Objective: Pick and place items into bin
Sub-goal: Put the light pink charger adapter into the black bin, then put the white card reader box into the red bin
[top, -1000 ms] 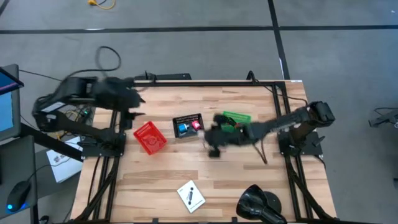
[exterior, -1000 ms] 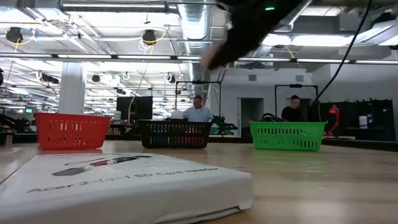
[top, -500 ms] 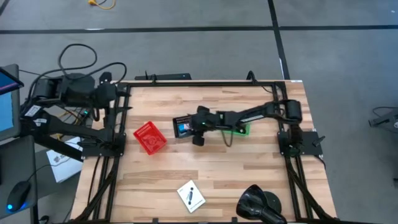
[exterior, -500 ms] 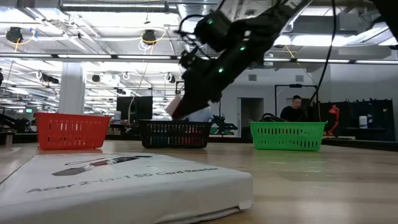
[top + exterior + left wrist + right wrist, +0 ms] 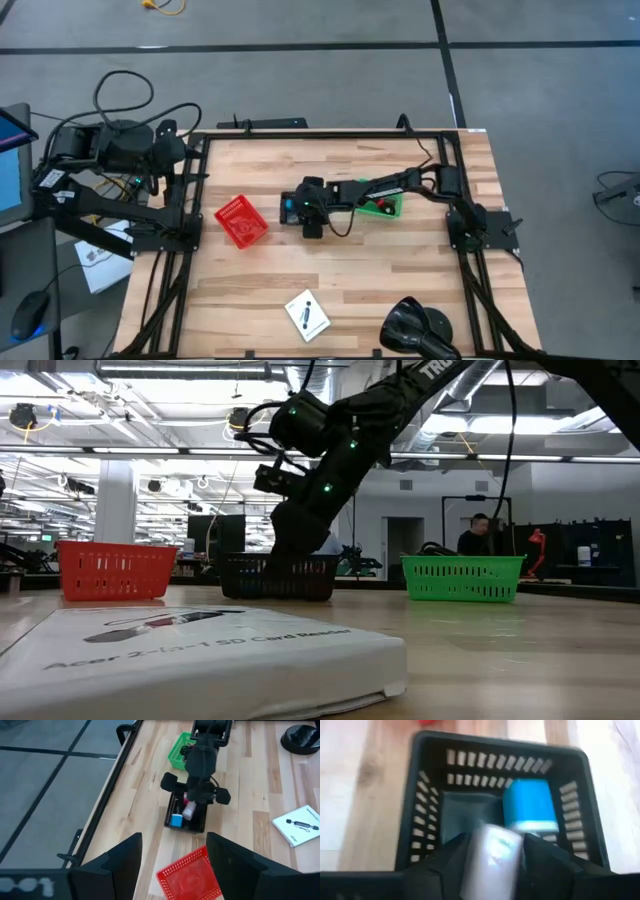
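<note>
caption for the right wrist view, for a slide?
Right gripper over the black basket, a pale block between its fingers, a blue block already inside.

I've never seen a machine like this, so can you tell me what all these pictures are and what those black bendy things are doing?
The black bendy things are two robot arms, each ending in a two-finger gripper. One picture looks down from above, one looks level across the wooden table, and two come from cameras on the arms' wrists.

The right gripper reaches over a black basket. A blue block lies inside, and a pale block sits between the gripper's fingers, right above the basket. I cannot tell if it is gripped or just let go.

The left gripper waits open, off at the table's side.

Also on the table: a red basket, a green basket, a white box and a shiny black lump.
</note>
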Action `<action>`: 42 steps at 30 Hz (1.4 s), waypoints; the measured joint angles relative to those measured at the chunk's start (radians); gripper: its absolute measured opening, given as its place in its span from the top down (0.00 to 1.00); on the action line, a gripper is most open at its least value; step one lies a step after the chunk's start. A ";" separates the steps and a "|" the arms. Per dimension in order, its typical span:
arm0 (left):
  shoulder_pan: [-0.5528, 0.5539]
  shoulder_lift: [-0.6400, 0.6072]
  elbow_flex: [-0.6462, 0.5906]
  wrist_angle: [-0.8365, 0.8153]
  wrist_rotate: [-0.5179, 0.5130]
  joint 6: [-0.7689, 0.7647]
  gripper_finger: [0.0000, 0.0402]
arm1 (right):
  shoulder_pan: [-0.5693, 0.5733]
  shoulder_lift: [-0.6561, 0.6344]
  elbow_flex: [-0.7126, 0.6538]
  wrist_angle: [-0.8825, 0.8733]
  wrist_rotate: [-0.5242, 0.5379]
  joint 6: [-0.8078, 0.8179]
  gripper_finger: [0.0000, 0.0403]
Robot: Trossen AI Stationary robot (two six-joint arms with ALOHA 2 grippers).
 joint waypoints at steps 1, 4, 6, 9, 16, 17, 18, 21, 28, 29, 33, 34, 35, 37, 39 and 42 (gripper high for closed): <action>0.000 0.000 0.000 0.000 0.000 0.000 0.47 | 0.002 0.000 0.000 0.000 0.001 -0.006 0.49; 0.000 0.000 0.000 0.000 0.000 0.000 0.47 | 0.008 -0.017 -0.001 -0.018 0.001 0.018 0.43; 0.000 0.000 0.000 0.003 0.000 0.001 0.47 | 0.008 -0.044 -0.001 -0.032 0.001 0.037 0.41; 0.000 0.000 0.000 0.012 0.000 0.001 0.47 | 0.013 -0.089 0.000 -0.088 0.004 0.059 0.40; 0.000 0.001 0.000 0.011 0.003 -0.047 0.47 | 0.032 -0.256 -0.001 -0.240 -0.016 0.308 0.44; 0.000 0.000 -0.007 0.017 0.004 -0.054 0.47 | 0.038 -0.282 -0.001 -0.259 -0.032 0.342 0.45; 0.000 0.000 -0.019 0.021 0.005 -0.059 0.47 | 0.047 -0.309 -0.001 -0.287 -0.064 0.373 0.45; 0.000 -0.011 -0.081 0.056 0.016 -0.060 0.47 | 0.100 -0.392 -0.001 -0.315 -0.177 0.440 0.47; -0.015 -0.053 -0.400 0.368 0.303 -0.028 0.47 | 0.297 -0.564 -0.001 -0.314 -0.058 0.473 0.49; -0.025 -0.055 -0.462 0.450 0.358 -0.015 0.47 | 0.326 -0.586 -0.001 -0.318 0.007 0.487 0.49; -0.064 -0.029 -0.682 0.738 0.436 -0.008 0.47 | 0.417 -0.658 -0.001 -0.313 0.254 0.511 0.49; -0.072 -0.011 -0.728 0.802 0.436 -0.023 0.47 | 0.435 -0.673 -0.001 -0.309 0.291 0.510 0.49; -0.080 0.010 -0.772 0.862 0.436 -0.036 0.47 | 0.452 -0.687 -0.001 -0.306 0.315 0.505 0.49; -0.096 0.058 -0.846 0.979 0.444 -0.067 0.47 | 0.475 -0.705 -0.001 -0.303 0.328 0.470 0.49; -0.120 0.116 -0.898 1.100 0.483 -0.099 0.47 | 0.488 -0.714 -0.001 -0.285 0.317 0.421 0.50; -0.172 0.215 -0.944 1.275 0.538 -0.111 0.49 | 0.493 -0.715 -0.001 -0.264 0.266 0.377 0.49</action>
